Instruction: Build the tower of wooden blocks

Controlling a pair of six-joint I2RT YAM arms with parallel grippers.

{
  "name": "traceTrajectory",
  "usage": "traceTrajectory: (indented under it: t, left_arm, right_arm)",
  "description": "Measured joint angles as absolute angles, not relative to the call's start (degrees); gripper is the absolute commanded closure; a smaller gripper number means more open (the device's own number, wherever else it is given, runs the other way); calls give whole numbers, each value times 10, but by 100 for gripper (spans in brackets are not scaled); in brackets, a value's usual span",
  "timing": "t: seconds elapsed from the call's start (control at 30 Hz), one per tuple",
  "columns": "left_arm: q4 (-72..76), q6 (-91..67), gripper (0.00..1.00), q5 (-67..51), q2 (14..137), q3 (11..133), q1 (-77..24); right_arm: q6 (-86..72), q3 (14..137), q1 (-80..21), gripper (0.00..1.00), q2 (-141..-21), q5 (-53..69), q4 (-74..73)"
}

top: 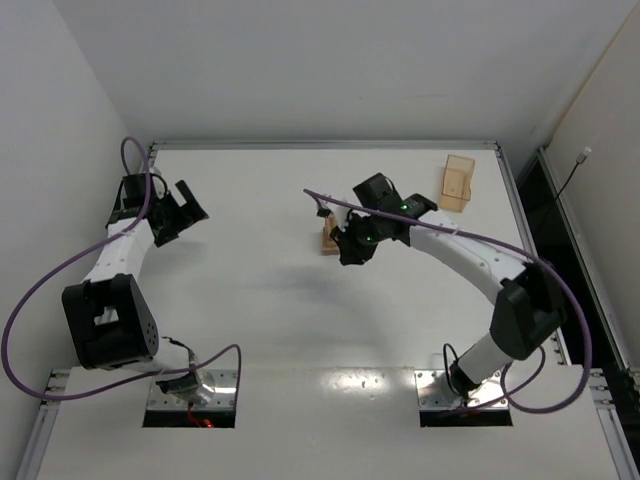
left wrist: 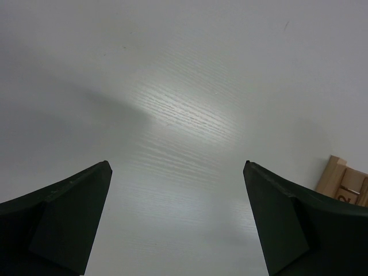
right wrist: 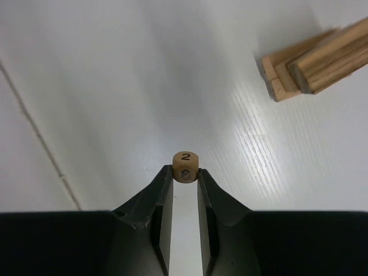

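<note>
My right gripper (right wrist: 185, 171) is shut on a small light-brown wood block (right wrist: 185, 165) marked 2, held above the table. The stack of wood blocks (right wrist: 313, 60) shows at the upper right of the right wrist view, off to the side of the held block. In the top view the stack (top: 329, 237) stands mid-table, just left of my right gripper (top: 349, 247). My left gripper (top: 190, 212) is open and empty at the far left, over bare table (left wrist: 178, 167). A corner of the stack (left wrist: 345, 181) shows at the right edge of the left wrist view.
A translucent amber box (top: 458, 182) stands at the back right of the table. A metal rail runs along the table's back and right edges (top: 515, 190). Purple cables loop off both arms.
</note>
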State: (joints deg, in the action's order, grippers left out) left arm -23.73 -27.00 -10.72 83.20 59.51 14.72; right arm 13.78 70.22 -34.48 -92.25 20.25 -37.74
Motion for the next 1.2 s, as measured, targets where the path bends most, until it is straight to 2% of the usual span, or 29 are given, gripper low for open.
traceTrajectory:
  t: [0.13,0.27,0.43,0.7,1.2]
  left_arm:
    - [-237,-270,1,-107,824,595,147]
    - [-237,-270,1,-107,820,595,147]
    - [-240,-270,1,-103,820,595,147]
    - [-244,-270,1,-101,820,595,147]
    - [-243,-270,1,-101,820,595,147]
  right_arm:
    - [118,794,-371,100,-902,205,-437]
    - [67,925,-375,100,-974,192,-475]
    - [22,993,-364,100,-1074,135,-493]
    - [9,1055,-353,100,-1180,72,-521]
    - [8,1094,-329,100,-1204,32,-524]
